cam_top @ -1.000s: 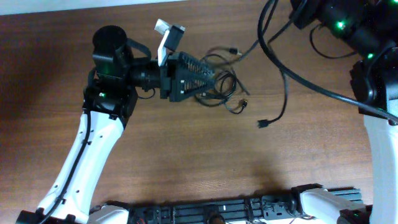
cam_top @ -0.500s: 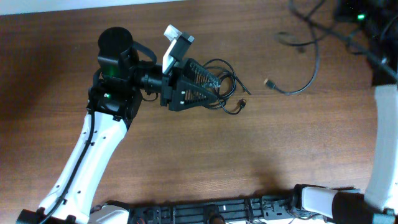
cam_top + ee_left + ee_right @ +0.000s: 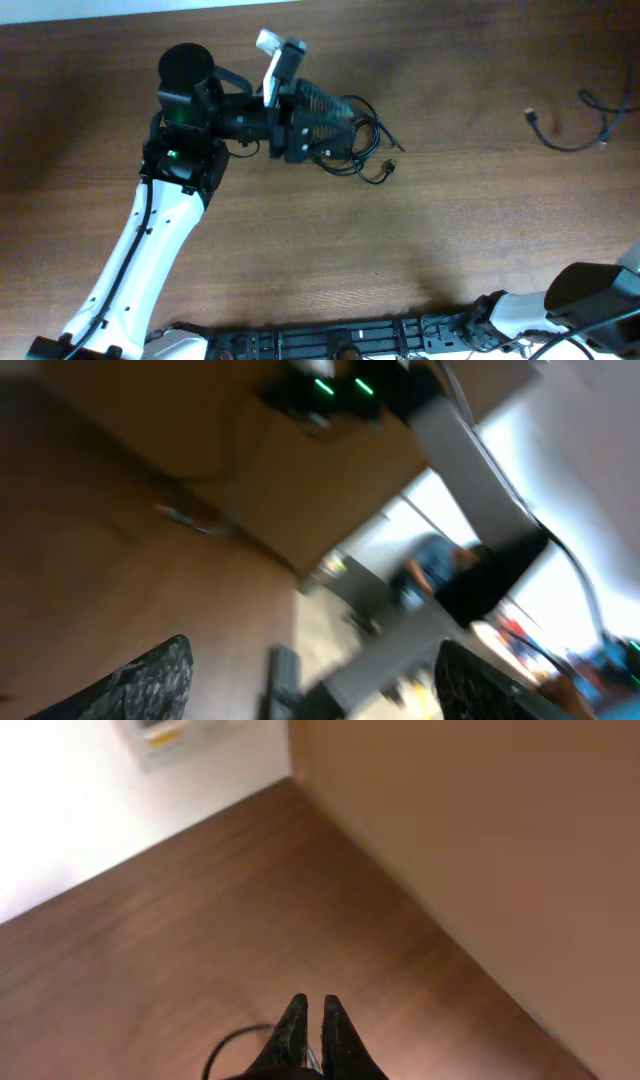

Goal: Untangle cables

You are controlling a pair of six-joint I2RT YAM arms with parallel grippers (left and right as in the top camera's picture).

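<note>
A small bundle of thin black cables point(image 3: 362, 148) lies on the wooden table, with a plug end point(image 3: 390, 168) at its lower right. My left gripper point(image 3: 335, 122) hovers over the bundle's left side, rolled onto its side. In the left wrist view its fingers point(image 3: 310, 680) are wide apart with nothing between them; that view is blurred. One separate cable point(image 3: 568, 142) lies at the far right, plug end point(image 3: 533, 117) free. My right gripper point(image 3: 312, 1005) is out of the overhead view; its fingers are pinched together with nothing between them, and this cable's loop point(image 3: 222, 1048) shows beside them.
The brown wooden table point(image 3: 300, 250) runs to a far edge against a white floor point(image 3: 120, 810) and a tan wall point(image 3: 500, 840). The left arm point(image 3: 150, 240) crosses the left part of the table. A black rail point(image 3: 330, 340) lies along the front edge.
The right arm has drawn one cable away from the bundle to the far right and left the overhead view. The left gripper has rolled over the bundle.
</note>
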